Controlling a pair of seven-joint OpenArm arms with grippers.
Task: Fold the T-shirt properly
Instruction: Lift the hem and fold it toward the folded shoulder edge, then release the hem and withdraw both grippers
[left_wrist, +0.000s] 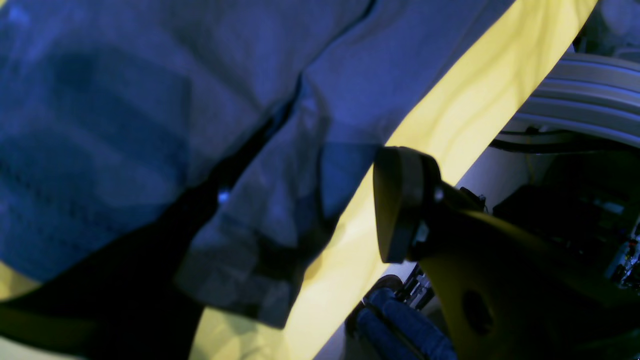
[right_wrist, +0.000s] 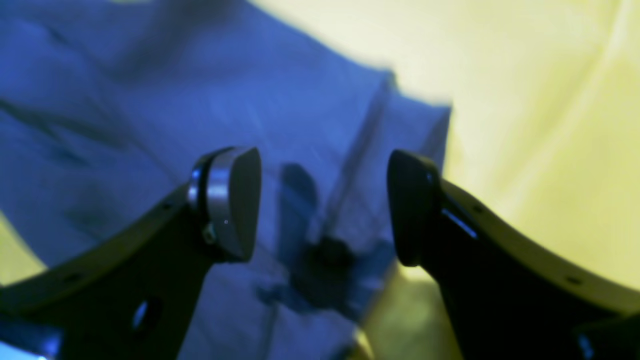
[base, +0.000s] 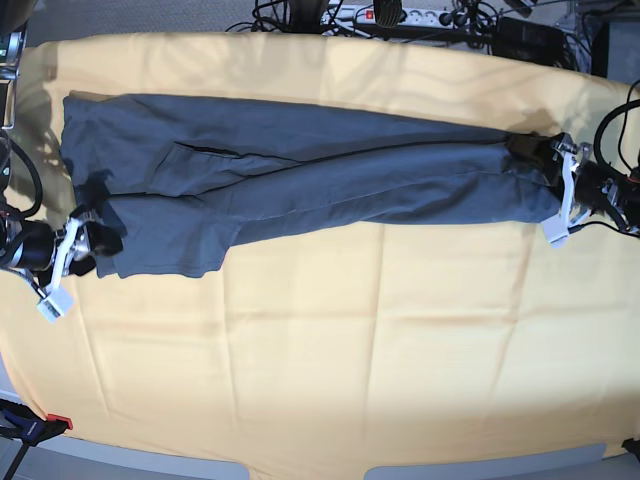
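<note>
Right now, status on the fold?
Both grippers, left and right, open, nothing held. T-shirt stretched long across yellow tablecloth, fold unfinished. Nothing in the way.

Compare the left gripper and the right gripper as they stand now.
The left gripper sits at the T-shirt's far end, on the base view's right; the right gripper sits at the opposite end. In its wrist view, the right gripper shows both fingers, spread over cloth; the left wrist view shows both fingers too, one partly covered by cloth. Both are open and hold nothing.
</note>
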